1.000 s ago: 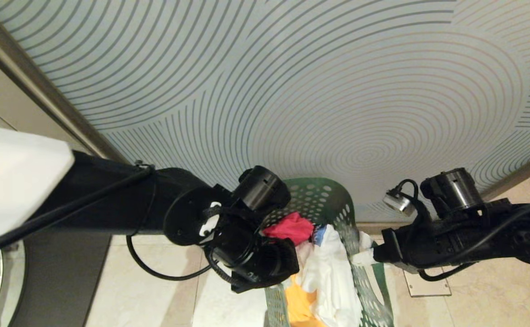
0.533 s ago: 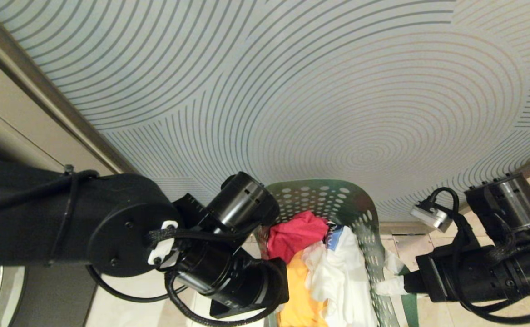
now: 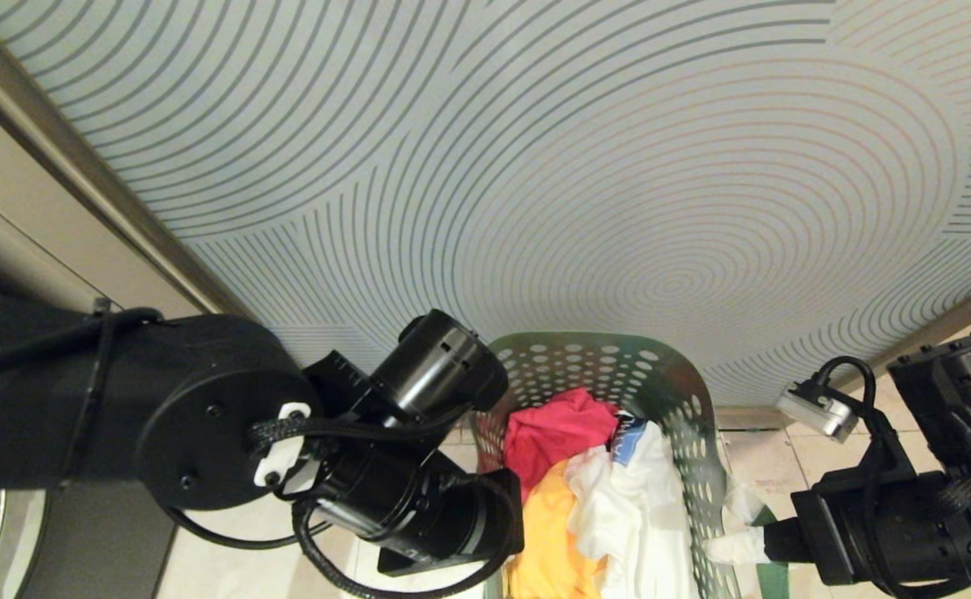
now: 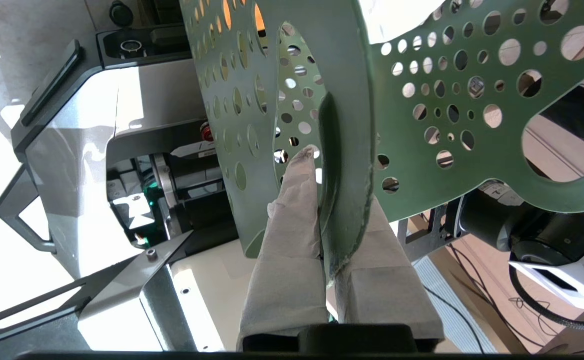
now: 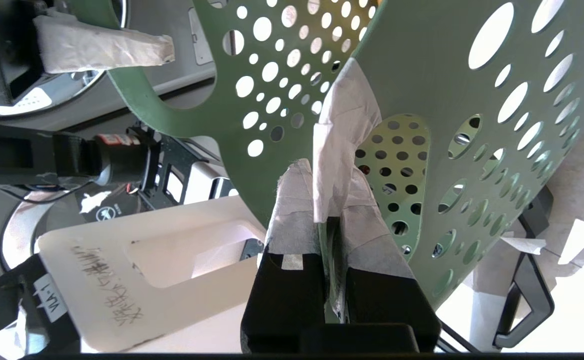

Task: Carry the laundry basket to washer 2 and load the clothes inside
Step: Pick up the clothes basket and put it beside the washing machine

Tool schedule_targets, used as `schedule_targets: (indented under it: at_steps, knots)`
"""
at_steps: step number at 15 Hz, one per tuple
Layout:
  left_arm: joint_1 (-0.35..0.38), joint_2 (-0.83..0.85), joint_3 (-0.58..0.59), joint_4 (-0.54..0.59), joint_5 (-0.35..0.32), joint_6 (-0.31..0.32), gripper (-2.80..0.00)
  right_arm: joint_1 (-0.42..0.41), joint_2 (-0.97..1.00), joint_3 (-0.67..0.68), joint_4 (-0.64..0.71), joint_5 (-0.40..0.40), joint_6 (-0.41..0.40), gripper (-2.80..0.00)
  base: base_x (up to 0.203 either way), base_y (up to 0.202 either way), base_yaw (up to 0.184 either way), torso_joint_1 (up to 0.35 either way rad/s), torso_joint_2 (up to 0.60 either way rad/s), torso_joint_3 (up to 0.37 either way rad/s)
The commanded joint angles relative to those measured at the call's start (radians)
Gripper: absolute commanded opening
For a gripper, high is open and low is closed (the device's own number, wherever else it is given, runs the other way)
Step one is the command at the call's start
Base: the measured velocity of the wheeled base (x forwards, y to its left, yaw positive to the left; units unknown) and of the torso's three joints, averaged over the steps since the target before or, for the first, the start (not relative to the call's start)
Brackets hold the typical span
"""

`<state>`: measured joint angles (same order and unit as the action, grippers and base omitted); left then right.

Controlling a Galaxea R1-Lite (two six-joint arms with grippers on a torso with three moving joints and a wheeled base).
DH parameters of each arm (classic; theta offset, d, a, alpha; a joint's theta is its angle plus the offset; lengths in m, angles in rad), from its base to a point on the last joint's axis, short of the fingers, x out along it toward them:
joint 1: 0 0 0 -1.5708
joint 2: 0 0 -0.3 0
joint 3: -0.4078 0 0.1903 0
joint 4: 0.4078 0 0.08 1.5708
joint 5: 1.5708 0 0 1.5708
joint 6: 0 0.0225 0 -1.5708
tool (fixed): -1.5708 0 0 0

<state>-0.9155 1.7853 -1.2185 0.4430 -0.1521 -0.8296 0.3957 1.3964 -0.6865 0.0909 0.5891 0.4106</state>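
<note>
Two tools [image 4: 329, 200] [image 5: 329, 200] gripping upright basket [image 3: 676, 399]

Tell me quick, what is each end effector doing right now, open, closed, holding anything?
Left end effector: closed on a handle of the laundry basket.
Right end effector: closed on the laundry basket's opposite side.

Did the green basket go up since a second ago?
Yes. The laundry basket, clamped by both hands, now reaches higher against the swirly wall panel.

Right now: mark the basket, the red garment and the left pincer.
basket [image 3: 685, 391]: head view, perforated far wall.
red garment [image 3: 556, 428]: head view, middle of the cloth.
left pincer [image 4: 339, 200]: left wrist view, between fingertips clamping the basket.
</note>
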Motion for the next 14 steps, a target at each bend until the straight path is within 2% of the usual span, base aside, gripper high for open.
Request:
schedule_targets:
  at_steps: [1,5,14]
  knots:
    - [-0.002,-0.001,0.004,0.003,-0.001,-0.005,-2.8,0.003,-0.01,0.001,0.0,0.003,0.013,-2.8,0.0,0.0,0.0,0.0,0.0,0.0]
    - [-0.005,-0.006,0.004,0.024,-0.001,-0.006,-2.8,0.003,-0.017,0.007,0.0,0.004,0.017,-2.8,0.0,0.0,0.0,0.004,0.0,0.115]
    - [-0.04,-0.006,-0.003,0.042,-0.001,-0.005,-2.8,0.005,-0.039,0.02,-0.001,0.008,0.013,-2.8,0.0,0.0,0.0,0.001,0.0,0.203]
